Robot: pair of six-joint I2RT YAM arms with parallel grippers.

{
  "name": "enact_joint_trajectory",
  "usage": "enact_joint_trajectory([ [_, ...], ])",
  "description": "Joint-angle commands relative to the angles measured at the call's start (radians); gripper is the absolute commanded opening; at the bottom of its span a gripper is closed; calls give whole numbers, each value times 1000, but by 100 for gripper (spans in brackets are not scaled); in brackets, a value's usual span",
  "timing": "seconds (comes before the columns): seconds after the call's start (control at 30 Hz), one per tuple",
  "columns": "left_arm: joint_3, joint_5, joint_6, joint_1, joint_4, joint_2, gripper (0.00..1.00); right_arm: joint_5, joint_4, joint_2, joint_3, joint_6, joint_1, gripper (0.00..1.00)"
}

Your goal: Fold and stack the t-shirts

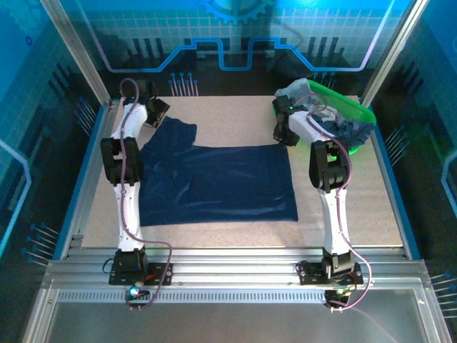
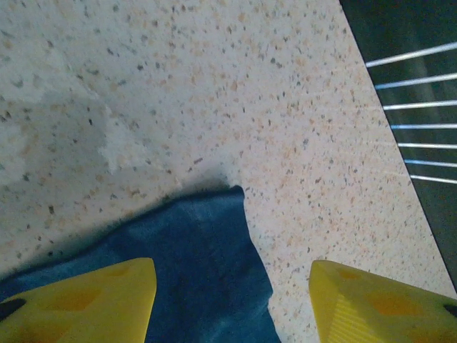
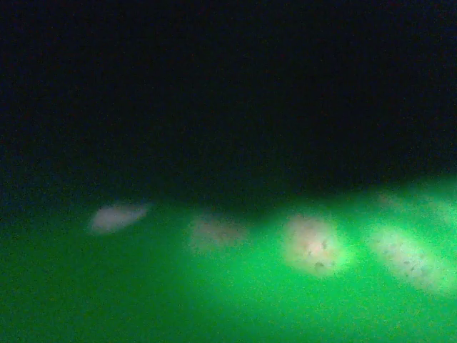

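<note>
- My left gripper (image 2: 232,275) is open. In the left wrist view its two yellow fingers (image 2: 93,300) sit wide apart in the lower corners of the frame.
- Between those fingers, at lower centre, a corner of the navy t-shirt (image 2: 207,250) lies flat. The finger at lower left hangs over the cloth, but I cannot tell whether it touches.
- My right gripper (image 1: 284,133) sits right of centre in the upper part of the top view, just beside the left end of the green basket (image 1: 363,113). I cannot tell how its jaws stand. The right wrist view gives only a blurred green glow under darkness.
- The basket, at upper right of the top view, holds a heap of t-shirts (image 1: 334,123). They are grey-blue and dark, crumpled, and rise above the rim.
- The navy t-shirt spreads smooth across the middle of the top view. One sleeve reaches toward the upper left, where my left gripper is.
- The table (image 1: 343,207) is speckled beige stone pattern, bare to the right of the shirt.
- Aluminium rails (image 1: 228,275) run across the bottom of the top view, where my two bases are bolted.
- Blue patterned walls (image 1: 235,43) with a gear motif close the top of the frame.
</note>
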Motion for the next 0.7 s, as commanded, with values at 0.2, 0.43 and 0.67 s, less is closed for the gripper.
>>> enact_joint_trajectory([
  [0.2, -57, 57, 28, -30, 4, -110, 60, -112, -90, 63, 227, -103, -142, 32],
  [0.43, -81, 43, 90, -29, -30, -146, 61, -168, -105, 8, 224, -137, -116, 37],
  [0.67, -47, 46, 108, 4, -81, -115, 62, -99, 27, -171, -92, 8, 26, 48],
])
